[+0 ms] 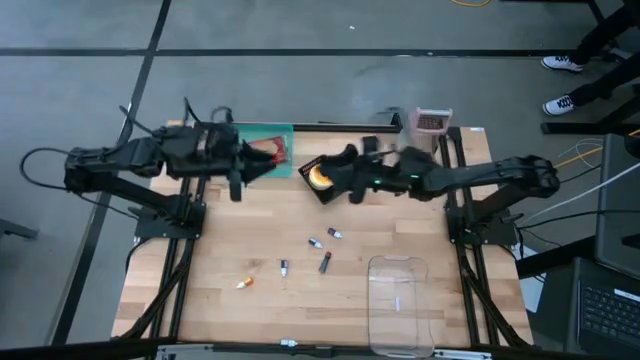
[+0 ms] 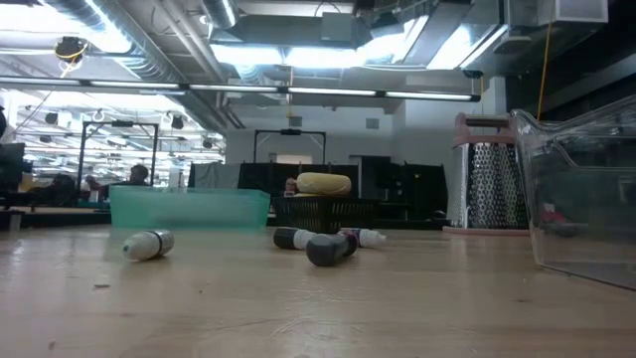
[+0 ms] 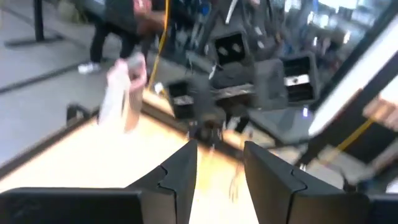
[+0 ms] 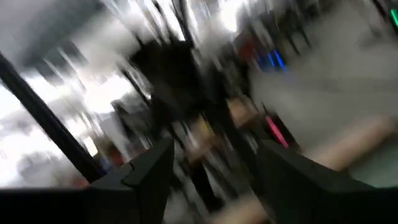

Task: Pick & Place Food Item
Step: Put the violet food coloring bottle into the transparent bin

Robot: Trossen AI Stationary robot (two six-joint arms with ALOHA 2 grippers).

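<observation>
Food, a yellow piece [image 1: 320, 176], sits in a black basket [image 1: 311, 166] at the back of the tabletop [image 1: 220, 250]. The right tool [image 1: 338, 170] hangs over that basket, fingers [image 4: 149, 168] partly open with nothing between them. The left tool [image 1: 268, 160] is just beside the basket, over a green tray [image 1: 262, 132]; its fingers [image 3: 180, 171] stand apart on nothing. Small bottles [image 1: 322, 262] lie in front of the basket, a clear tub [image 1: 400, 300] farther forward, a grater [image 1: 432, 122] behind.
</observation>
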